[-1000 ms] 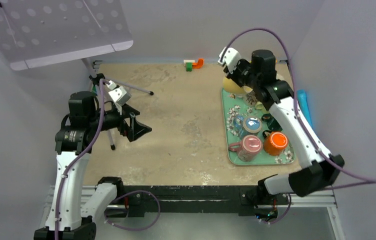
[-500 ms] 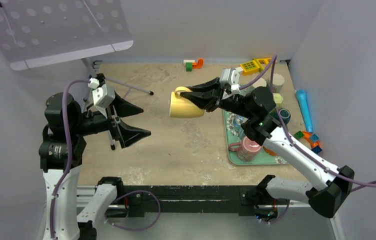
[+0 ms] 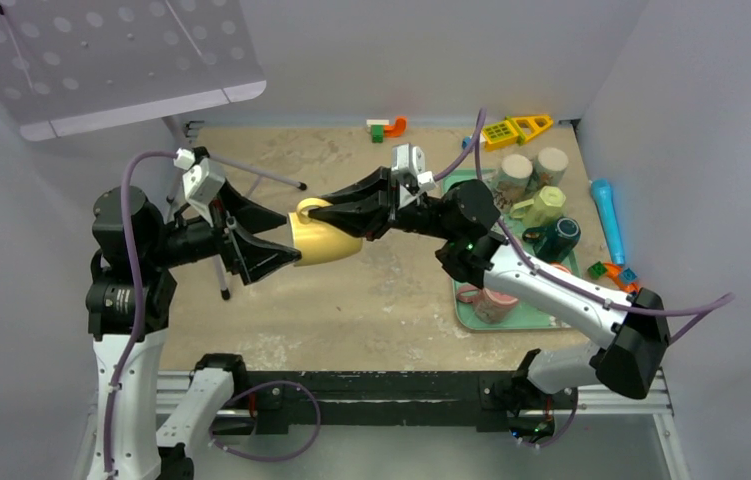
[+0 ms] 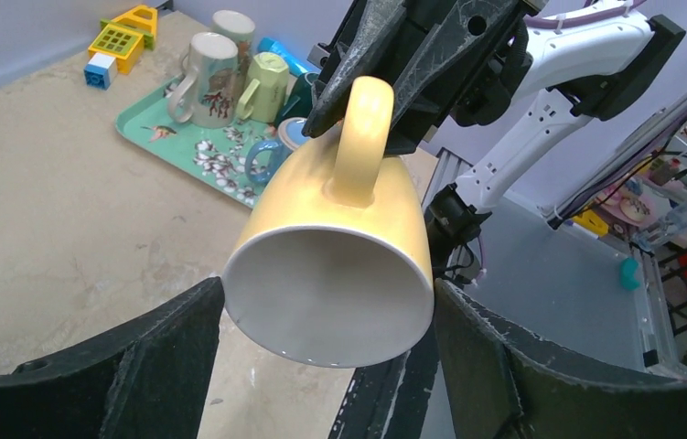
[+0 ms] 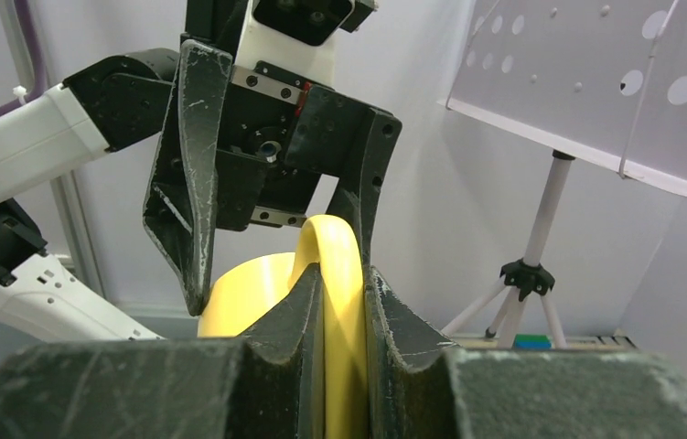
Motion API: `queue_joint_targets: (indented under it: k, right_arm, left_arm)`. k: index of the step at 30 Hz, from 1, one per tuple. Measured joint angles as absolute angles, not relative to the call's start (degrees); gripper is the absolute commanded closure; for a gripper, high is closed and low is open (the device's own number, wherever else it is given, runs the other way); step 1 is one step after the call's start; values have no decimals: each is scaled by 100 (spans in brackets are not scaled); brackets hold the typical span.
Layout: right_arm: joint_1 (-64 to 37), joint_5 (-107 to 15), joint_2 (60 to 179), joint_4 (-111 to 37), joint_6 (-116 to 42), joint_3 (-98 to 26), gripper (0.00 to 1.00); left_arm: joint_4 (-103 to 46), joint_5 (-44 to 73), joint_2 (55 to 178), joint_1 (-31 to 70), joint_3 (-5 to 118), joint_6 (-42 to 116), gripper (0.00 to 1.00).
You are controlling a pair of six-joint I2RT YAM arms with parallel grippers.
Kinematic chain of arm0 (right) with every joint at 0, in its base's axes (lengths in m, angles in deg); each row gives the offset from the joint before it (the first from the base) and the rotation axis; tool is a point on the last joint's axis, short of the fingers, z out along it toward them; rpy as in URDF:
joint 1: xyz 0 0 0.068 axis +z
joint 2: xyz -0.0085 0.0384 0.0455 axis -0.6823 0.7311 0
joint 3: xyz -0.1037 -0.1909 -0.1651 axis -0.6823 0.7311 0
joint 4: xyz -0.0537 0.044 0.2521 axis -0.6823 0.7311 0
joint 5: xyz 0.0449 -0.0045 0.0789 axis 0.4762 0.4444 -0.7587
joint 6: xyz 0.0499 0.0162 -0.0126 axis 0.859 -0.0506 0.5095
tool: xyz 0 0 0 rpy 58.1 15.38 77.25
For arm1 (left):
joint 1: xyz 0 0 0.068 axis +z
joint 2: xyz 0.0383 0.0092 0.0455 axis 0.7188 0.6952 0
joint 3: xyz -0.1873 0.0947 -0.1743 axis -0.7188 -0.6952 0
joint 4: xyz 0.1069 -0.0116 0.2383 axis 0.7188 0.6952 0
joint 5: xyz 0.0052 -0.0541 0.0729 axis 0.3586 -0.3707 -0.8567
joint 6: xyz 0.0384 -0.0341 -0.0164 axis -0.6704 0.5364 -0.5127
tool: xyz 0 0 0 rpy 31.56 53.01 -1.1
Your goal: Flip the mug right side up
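Right gripper [image 3: 339,215] pinched on handle [image 4: 362,137] of yellow mug [image 3: 329,243], held off the bench [image 3: 371,290] left of frame centre; my left gripper [image 3: 292,240], spread wide, flanks its open mouth.

No readable text, labels, brands, numbers or signs in any view, yellow mug [image 4: 330,242] unmarked

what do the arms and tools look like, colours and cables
The left arm and right arm have white shells and black joints, each trailing a purple cable. The left tool and right tool each have two black, scuffed, tapered fingers with a white camera block. A green light shows on the right arm.
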State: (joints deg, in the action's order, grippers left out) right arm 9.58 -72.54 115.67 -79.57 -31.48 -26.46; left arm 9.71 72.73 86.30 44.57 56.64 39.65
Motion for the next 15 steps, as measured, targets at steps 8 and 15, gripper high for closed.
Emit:
queue_joint_targets:
  k: [8,15]
  right_arm:
    - [934,-7160,11753,-8156,-2883,-2699,100]
    - [905,-7022,12013,-8556,-2807,-2723,100]
  left_arm:
    - [767,7155,8613,4487,5553,4277,44]
    - [855,6762,8589,4487,5610,4214,28]
